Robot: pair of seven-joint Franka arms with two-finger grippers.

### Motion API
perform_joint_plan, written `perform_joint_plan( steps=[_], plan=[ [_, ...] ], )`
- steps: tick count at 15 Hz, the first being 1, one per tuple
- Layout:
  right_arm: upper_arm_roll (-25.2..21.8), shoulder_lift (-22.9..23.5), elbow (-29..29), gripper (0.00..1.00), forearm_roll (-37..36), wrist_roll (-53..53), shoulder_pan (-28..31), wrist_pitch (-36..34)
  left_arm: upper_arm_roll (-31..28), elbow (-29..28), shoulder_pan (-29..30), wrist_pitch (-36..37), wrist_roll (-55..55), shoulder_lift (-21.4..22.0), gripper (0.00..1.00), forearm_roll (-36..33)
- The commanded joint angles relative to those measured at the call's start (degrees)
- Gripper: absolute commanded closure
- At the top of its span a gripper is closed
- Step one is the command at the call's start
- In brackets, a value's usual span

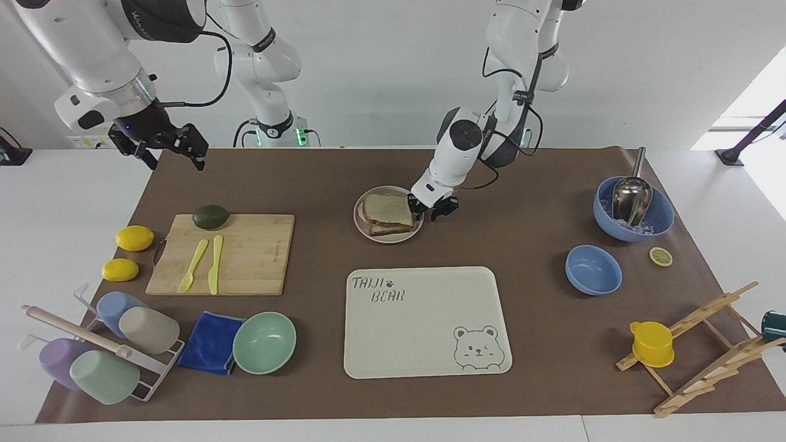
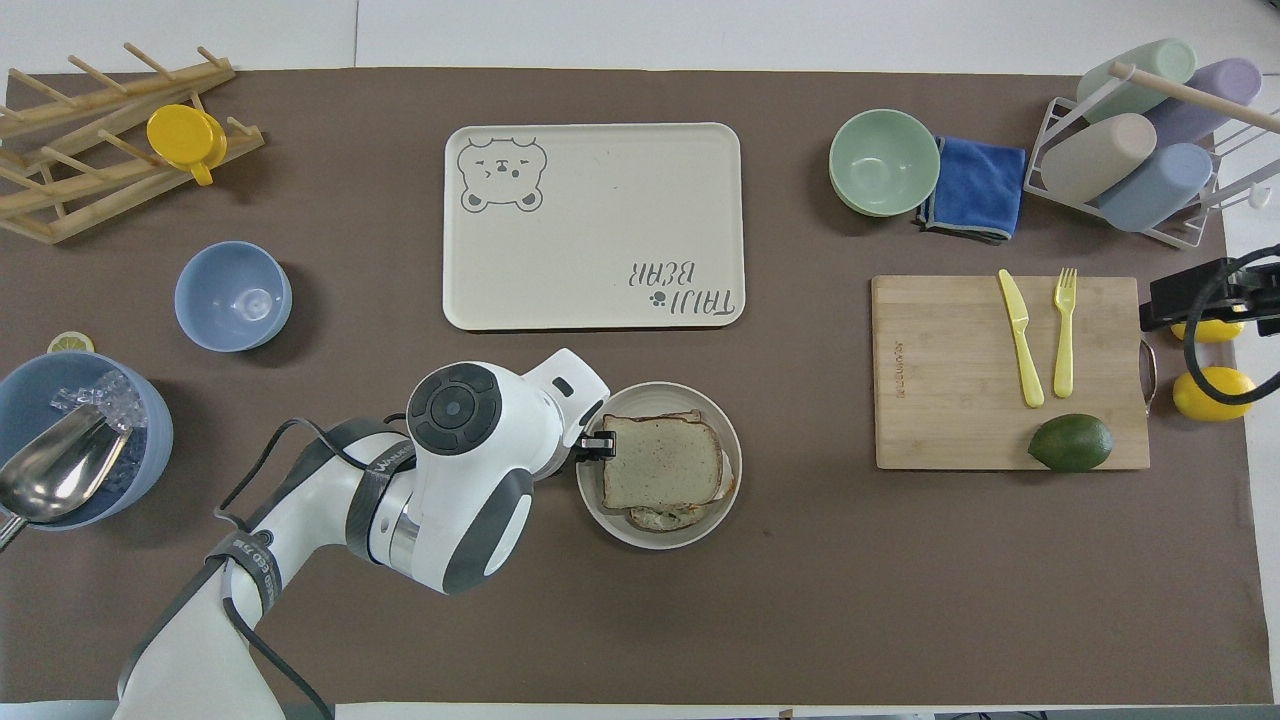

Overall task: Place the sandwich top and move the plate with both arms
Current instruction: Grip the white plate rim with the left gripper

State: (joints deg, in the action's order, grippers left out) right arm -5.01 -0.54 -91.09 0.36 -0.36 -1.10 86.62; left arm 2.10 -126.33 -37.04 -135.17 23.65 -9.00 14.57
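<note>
On the plate (image 1: pixel 361 224) near the middle of the table lay the sandwich top (image 1: pixel 389 210), already capping the lower slice; the left gripper (image 1: pixel 429 209) sat at the plate's rim on its own arm's side, jaws half-narrowed, seemingly to pinch the rim for a shared carry, though a firm hold couldn't be told; the right gripper (image 1: pixel 164 148) waited open above the table's corner, so its side went unheld.
</note>
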Motion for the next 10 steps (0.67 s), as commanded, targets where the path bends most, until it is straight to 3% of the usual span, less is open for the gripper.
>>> perform_joint_plan(
  steps=[1, 3, 10],
  plan=[
    [0.09, -1.22, -1.19, 0.00, -0.10, -0.52, 0.05, -0.22, -0.78, -0.94, -1.10, -1.32, 0.26, 0.30, 0.80, 0.89],
    [0.09, -1.22, -1.19, 0.00, -0.10, -0.44, 0.22, -0.22, -0.78, -0.94, -1.37, -1.32, 0.00, 0.30, 1.00, 0.89],
    [0.09, -1.22, -1.19, 0.00, -0.10, -0.44, 0.23, -0.22, -0.78, -0.41, -0.67, -0.79, -0.53, 0.30, 1.00, 0.89]
  ],
)
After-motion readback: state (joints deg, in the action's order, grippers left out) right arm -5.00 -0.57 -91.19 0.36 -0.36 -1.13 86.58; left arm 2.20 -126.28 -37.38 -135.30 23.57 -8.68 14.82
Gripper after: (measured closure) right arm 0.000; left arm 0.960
